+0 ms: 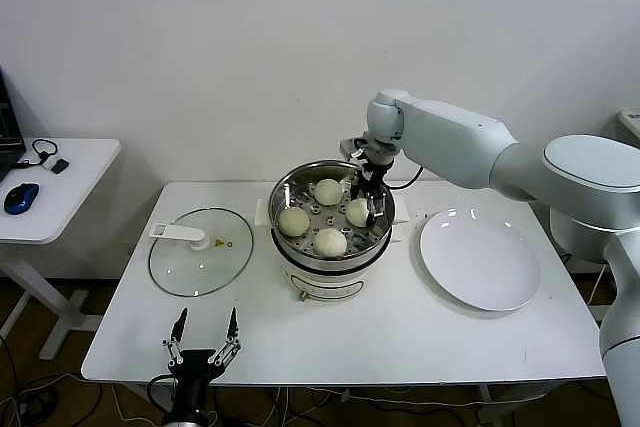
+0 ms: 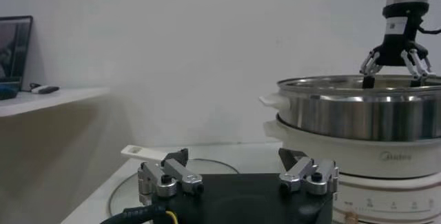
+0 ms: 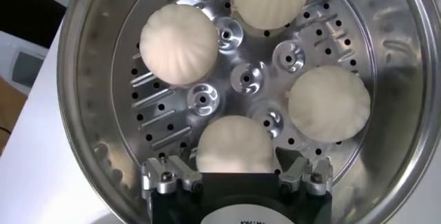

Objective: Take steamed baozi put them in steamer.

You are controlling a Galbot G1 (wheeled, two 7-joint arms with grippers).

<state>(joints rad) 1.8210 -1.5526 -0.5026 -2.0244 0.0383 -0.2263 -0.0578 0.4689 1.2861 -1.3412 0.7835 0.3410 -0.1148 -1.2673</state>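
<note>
The steamer (image 1: 290, 197), a stainless-steel basket with a perforated floor, sat on its white electric pot base (image 1: 325, 282) near the middle of the white table (image 1: 400, 337). All four steamed baozi (image 1: 329, 191) lay inside the basket, spaced around its floor and apart from one another; in the right wrist view the nearest bun (image 3: 233, 144) rested on the perforated floor directly in front of the gripper. The right gripper (image 1: 369, 199) hung over the right-hand side of the basket, just above that bun, with its fingers (image 3: 172, 175) spread apart on either side of it and gripping nothing. The left gripper (image 1: 203, 332) was parked at the near edge of the table, left of the steamer, its fingers (image 2: 169, 177) spread wide and empty. A flat glass lid (image 1: 200, 252) with a white handle lay on the table to the left of the steamer. A white plate (image 1: 480, 259) lay to the steamer's right, with no buns on it.
</note>
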